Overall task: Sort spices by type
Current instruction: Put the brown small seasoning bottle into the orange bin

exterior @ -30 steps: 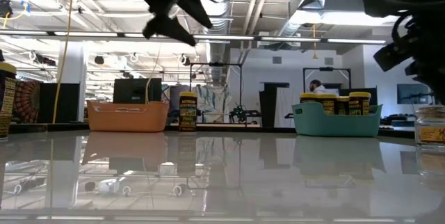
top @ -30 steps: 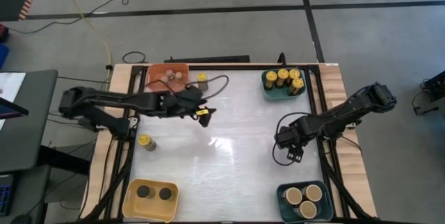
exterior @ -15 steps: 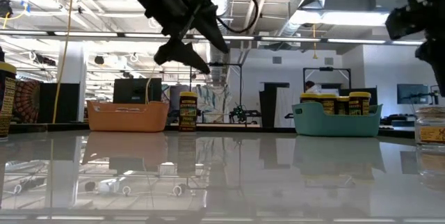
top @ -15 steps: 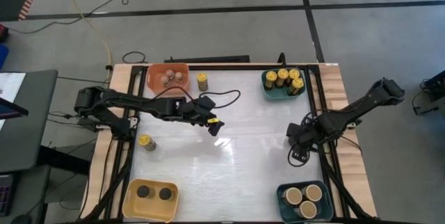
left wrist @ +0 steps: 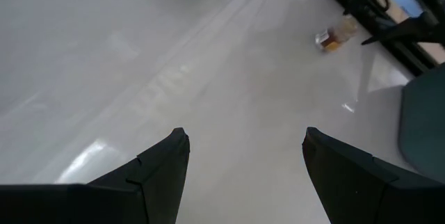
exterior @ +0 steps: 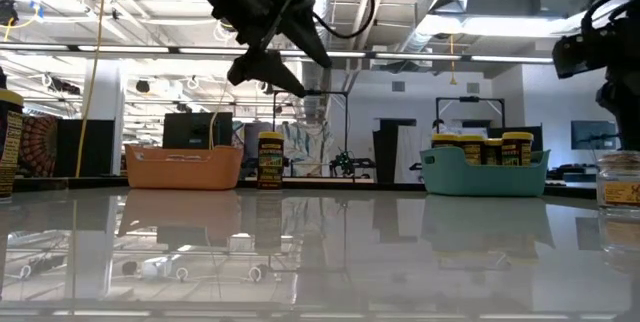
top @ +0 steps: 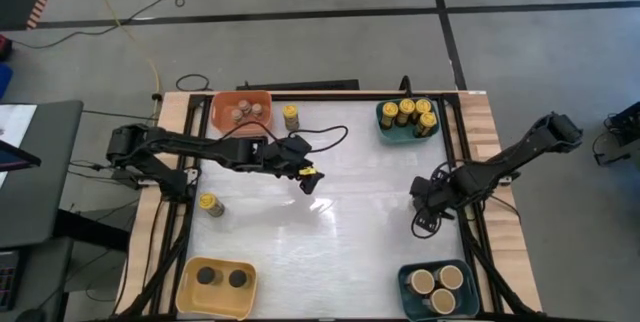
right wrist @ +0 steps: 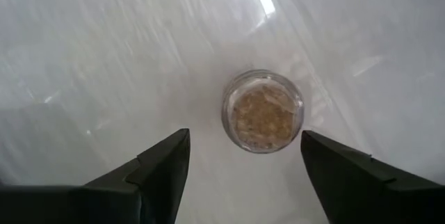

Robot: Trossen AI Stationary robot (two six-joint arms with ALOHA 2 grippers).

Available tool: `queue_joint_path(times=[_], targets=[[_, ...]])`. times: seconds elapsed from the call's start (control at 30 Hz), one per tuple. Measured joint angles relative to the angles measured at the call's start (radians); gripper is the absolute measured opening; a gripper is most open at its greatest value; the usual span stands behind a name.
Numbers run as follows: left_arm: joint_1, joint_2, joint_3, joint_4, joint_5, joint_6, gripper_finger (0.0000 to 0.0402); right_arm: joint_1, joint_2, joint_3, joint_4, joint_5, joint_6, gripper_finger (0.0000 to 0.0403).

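Two grippers spread, empty: my right gripper [right wrist: 243,156] hangs above tan-lidded jar [right wrist: 263,112] on white table [top: 340,232]; left gripper [top: 308,179] hovers mid-table.

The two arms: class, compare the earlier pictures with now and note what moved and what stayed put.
The left gripper swung out from the orange bin toward the table's middle, open and empty. The right gripper stayed near the right edge, open above a small jar. Nothing was gripped or released; bins and jars stayed put.
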Motion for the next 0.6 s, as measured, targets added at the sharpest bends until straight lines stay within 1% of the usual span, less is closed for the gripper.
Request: queue_joint_path(times=[0.17,0.4,0.6], targets=[[0.020,-0.003,0.000,-0.027,0.035,0.008,0.0267,-0.036,0.009,0.000,0.011,0.005,-0.001,0.0267],[0.051,-0.028,0.000,-0.069,0.043,0.031,0.0267,-0.063,0.088,0.000,0.048,-0.005,-0.012,0.0229],[0.070,-0.110,0.000,-0.177,0.040,0.082,0.0267,-0.063,0.138,0.018,0.069,-0.005,0.013,0.0191]])
